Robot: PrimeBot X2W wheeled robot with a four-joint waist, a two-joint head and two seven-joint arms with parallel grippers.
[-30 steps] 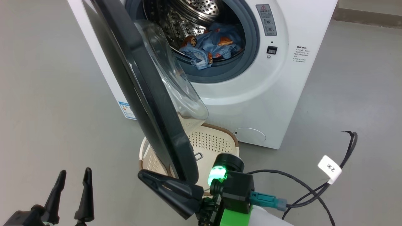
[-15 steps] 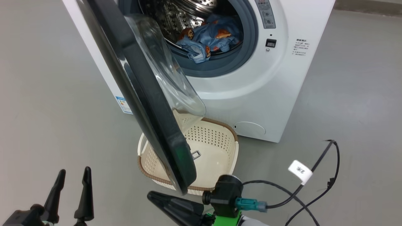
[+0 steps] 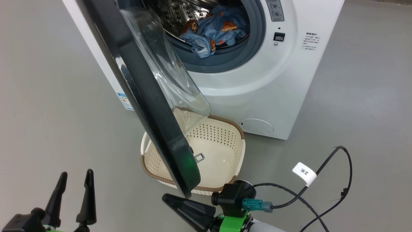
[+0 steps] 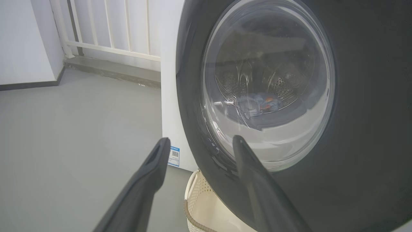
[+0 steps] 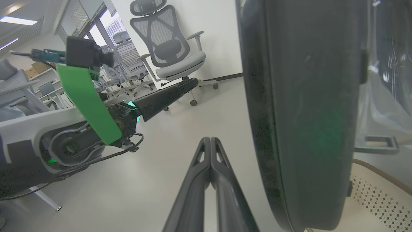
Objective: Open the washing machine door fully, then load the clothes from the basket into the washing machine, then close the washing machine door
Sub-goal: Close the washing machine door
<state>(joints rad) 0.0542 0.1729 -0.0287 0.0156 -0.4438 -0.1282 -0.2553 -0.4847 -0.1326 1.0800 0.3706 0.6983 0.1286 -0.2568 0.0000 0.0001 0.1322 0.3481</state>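
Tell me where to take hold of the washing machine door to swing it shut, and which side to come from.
I'd take the washing machine door by its black rim at the free edge, near the latch hook. Come from its outer face with open jaws: the glass bowl bulges on the inner side and the basket sits beneath, so that side is crowded.

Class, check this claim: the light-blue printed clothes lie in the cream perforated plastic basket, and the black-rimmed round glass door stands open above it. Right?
No. The light-blue printed clothes lie inside the steel drum of the white washing machine, not in the cream perforated plastic basket, as the head view shows. The black-rimmed round glass door does stand open above the basket.
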